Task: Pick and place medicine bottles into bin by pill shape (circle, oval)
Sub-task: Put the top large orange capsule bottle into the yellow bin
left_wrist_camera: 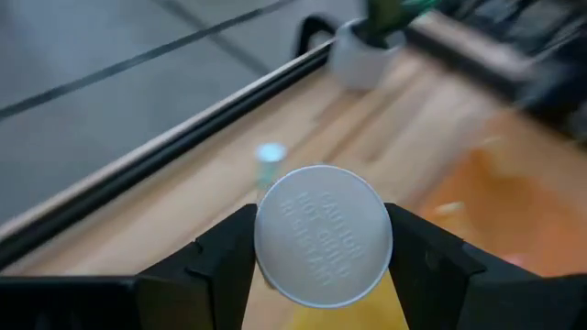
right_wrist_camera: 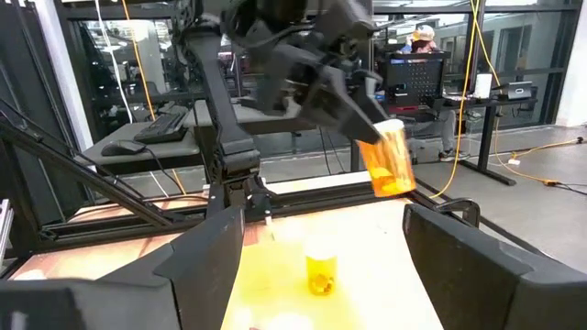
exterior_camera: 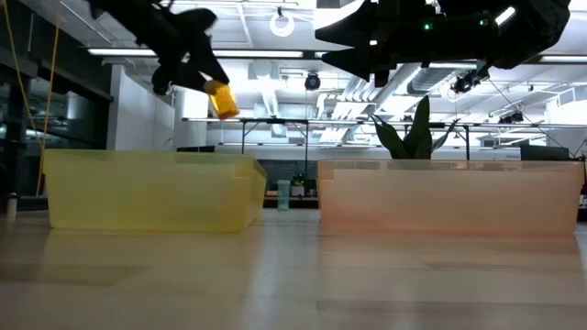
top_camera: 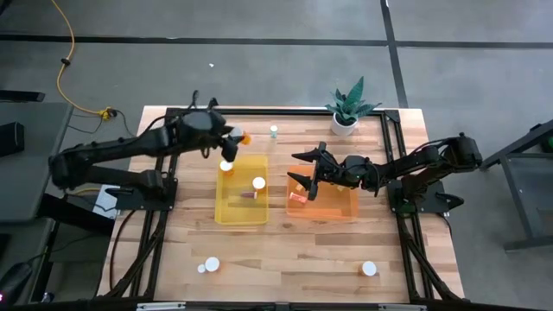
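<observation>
My left gripper (top_camera: 232, 136) is shut on an amber bottle (exterior_camera: 221, 99), held above the far edge of the yellow bin (top_camera: 219, 203). In the left wrist view the bottle's white cap (left_wrist_camera: 323, 235) faces the camera. The right wrist view also shows the bottle (right_wrist_camera: 390, 160). Two white-capped bottles (top_camera: 226, 166) (top_camera: 258, 182) stand in the yellow bin. My right gripper (top_camera: 301, 170) is open and empty over the left end of the orange bin (top_camera: 346, 212). My left gripper pinches the amber bottle at its cap end (left_wrist_camera: 275, 275) between its two fingers (left_wrist_camera: 229, 261), one on each side. The fingers slant down from the table's left side. The bottle is lifted clear, and its amber body (right_wrist_camera: 393, 170) juts out tilted below the fingertips.
A small clear bottle (top_camera: 274, 131) stands on the table beyond the bins. A white plant pot (top_camera: 344, 125) stands at the far right. Three more white-capped bottles (top_camera: 212, 264) (top_camera: 200, 269) (top_camera: 370, 269) stand near the table's near edge.
</observation>
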